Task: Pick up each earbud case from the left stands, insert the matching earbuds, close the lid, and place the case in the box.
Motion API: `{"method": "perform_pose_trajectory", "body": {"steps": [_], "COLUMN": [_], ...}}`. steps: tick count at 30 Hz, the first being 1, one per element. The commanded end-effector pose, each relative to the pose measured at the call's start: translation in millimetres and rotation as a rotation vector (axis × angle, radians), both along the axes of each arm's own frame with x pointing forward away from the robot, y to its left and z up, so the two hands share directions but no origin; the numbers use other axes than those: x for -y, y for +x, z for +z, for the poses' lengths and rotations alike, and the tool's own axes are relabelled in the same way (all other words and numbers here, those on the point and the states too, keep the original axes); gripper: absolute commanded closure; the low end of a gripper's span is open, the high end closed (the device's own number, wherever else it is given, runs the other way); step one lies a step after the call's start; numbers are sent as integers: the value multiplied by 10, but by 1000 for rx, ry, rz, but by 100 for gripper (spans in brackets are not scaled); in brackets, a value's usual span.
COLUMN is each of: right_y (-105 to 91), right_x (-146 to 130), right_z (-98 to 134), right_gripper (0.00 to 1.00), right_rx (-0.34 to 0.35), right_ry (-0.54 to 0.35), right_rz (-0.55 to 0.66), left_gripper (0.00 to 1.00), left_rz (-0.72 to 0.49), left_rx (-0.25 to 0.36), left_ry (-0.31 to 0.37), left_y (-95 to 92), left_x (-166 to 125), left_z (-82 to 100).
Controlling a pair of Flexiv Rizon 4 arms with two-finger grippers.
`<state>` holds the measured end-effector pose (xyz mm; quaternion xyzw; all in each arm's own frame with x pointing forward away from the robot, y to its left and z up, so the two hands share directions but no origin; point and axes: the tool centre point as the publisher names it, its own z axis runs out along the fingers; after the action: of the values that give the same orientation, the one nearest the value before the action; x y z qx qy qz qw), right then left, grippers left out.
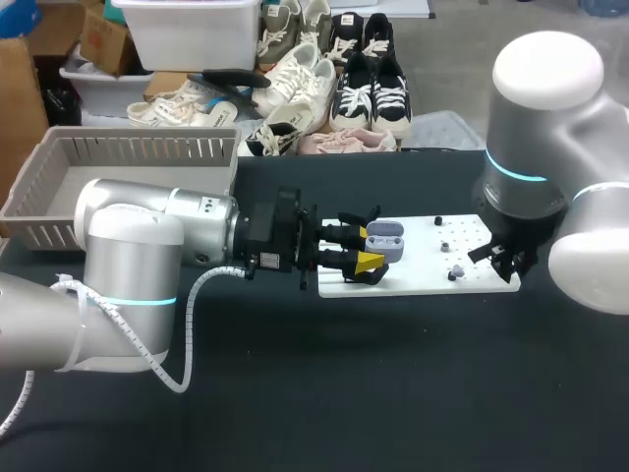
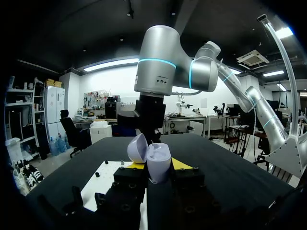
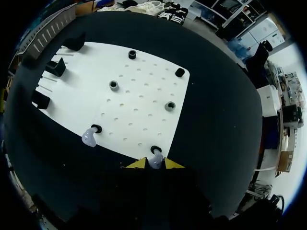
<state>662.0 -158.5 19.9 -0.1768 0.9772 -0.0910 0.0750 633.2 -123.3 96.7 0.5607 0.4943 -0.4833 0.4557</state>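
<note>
An open lavender earbud case [image 2: 158, 163] with its lid [image 2: 137, 147] tipped back is pinched between my left gripper's [image 2: 158, 165] yellow tips. In the head view this case [image 1: 385, 239] hangs over the left end of the white board [image 1: 423, 283], held by the left gripper [image 1: 371, 248]. My right gripper [image 3: 154, 164] is at the board's right edge, its tips tight on both sides of a pale earbud [image 3: 155, 163]. A second earbud [image 3: 88, 139] leans on a black peg [image 3: 96, 128]. In the head view the right gripper [image 1: 507, 260] is dark and small.
The white board [image 3: 144, 96] carries several black pegs [image 3: 113, 85] and black case stands [image 3: 55, 67] at its far end. A grey slatted basket [image 1: 59, 177] sits at the back left of the black table. My right arm [image 2: 153, 72] rises ahead of the left gripper.
</note>
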Motion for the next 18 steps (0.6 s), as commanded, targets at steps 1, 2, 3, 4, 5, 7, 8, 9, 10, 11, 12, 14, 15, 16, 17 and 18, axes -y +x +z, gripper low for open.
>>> {"method": "perform_pose_trajectory", "body": {"steps": [1, 2, 3, 4, 5, 7, 8, 9, 10, 11, 12, 14, 15, 16, 17, 18], "right_y": [-22, -23, -25, -27, -32, -39, -42, -48, -48, -52, -57, -65, -76, -80, -91, -99], "right_x": [16, 20, 23, 24, 25, 21, 21, 21, 20, 20, 19, 20, 17, 16, 12, 8], "right_z": [-4, -1, 4, 8, 17, 35, 40, 49, 53, 65, 75, 90, 107, 117, 143, 163], "right_gripper": [100, 100, 100, 100, 100, 100, 100, 100, 100, 100, 100, 100, 100, 100, 100, 100], "right_rx": [6, 7, 10, 11, 12, 14, 15, 17, 17, 18, 19, 22, 23, 25, 29, 34], "right_ry": [-1, -2, 0, 0, -1, 0, -1, 12, 10, 2, 7, 2, 3, 4, 3, 4], "right_rz": [-3, -3, -2, -1, -1, 1, 0, -9, -9, -7, -11, -8, -7, -7, -5, -4], "left_gripper": [100, 100, 100, 100, 100, 100, 100, 100, 100, 100, 100, 100, 100, 100, 100, 100], "left_rz": [1, 1, 1, 1, 1, 1, 1, 1, 1, 1, 1, 1, 1, 1, 1, 1], "left_rx": [1, 1, 1, 1, 1, 1, 1, 1, 1, 1, 1, 1, 1, 1, 1, 1], "left_ry": [-2, -2, -2, -2, -2, -2, -2, -2, -2, -2, -2, -2, -2, -2, -2, -2], "left_y": [1, 1, 1, 1, 1, 1, 1, 1, 1, 1, 1, 1, 1, 1, 1, 1], "left_x": [2, 2, 2, 2, 2, 2, 2, 2, 2, 2, 2, 2, 2, 2, 2, 2], "left_z": [-8, -8, -8, -8, -8, -8, -8, -8, -8, -8, -8, -8, -8, -8, -8, -8]}}
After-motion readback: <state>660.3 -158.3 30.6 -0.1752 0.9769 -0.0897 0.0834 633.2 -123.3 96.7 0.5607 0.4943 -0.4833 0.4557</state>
